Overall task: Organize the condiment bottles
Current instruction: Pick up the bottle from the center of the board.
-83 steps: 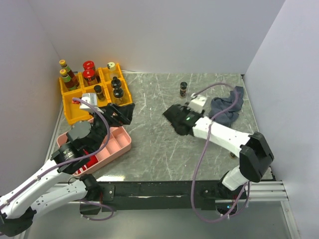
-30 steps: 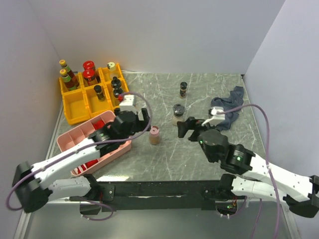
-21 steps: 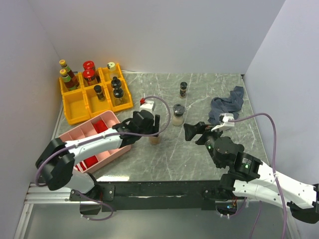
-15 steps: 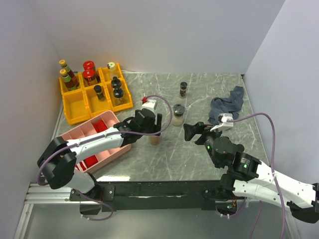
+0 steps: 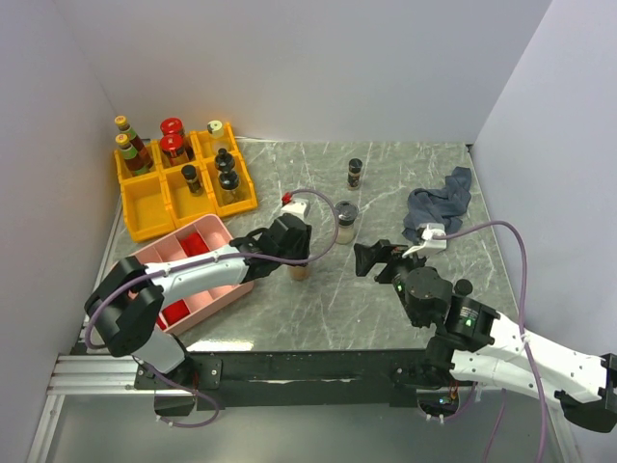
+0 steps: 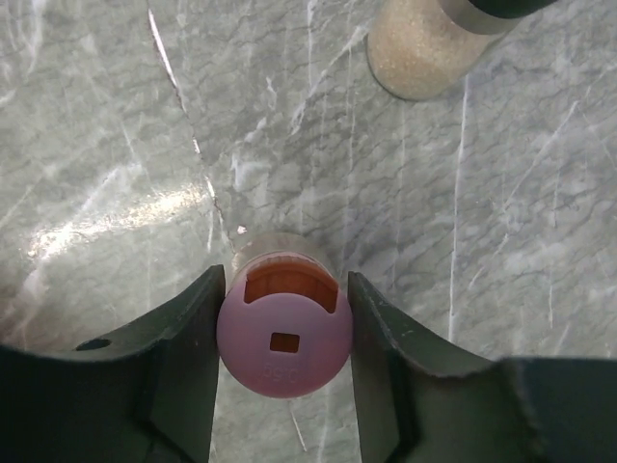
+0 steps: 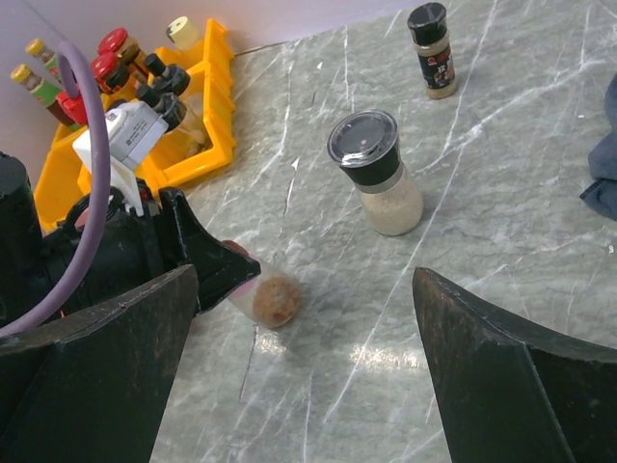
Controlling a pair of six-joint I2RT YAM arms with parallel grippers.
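Condiment bottles are split between the yellow rack [image 5: 145, 220] and the open marble table [image 5: 289, 183], and one of them, a pink-capped shaker [image 6: 284, 342] of brown powder, sits between the fingers [image 6: 188, 338] of the left gripper [image 6: 283, 289]. Both black fingers press against the sides of its pink cap, so the left gripper is clamped on that shaker from above, the jar's base down at the tabletop. The right gripper [image 7: 305, 270] is to the right of the pink-capped shaker, a little apart from it, facing it with its fingers spread wide and nothing between them. Just beyond the pink-capped shaker and slightly right stands a black-lidded shaker [image 5: 345, 221] of pale grains, upright and apart from it. Farther back from the pink-capped shaker on the same side stands a small dark-capped spice jar [image 5: 355, 173], alone and near the back wall. Well to the right of the pink-capped shaker lies a crumpled blue-grey cloth [image 5: 439, 207]. Immediately left of the pink-capped shaker is a pink tray [image 5: 220, 231] with red blocks in it, the left arm reaching across it. Back and far left of the pink-capped shaker is the yellow rack, holding red-lidded jars [image 5: 173, 138], yellow-capped bottles [image 5: 128, 145], black-capped jars [image 5: 226, 174] and a pale-capped bottle [image 5: 216, 130] in its compartments, with only the front left compartment unfilled.
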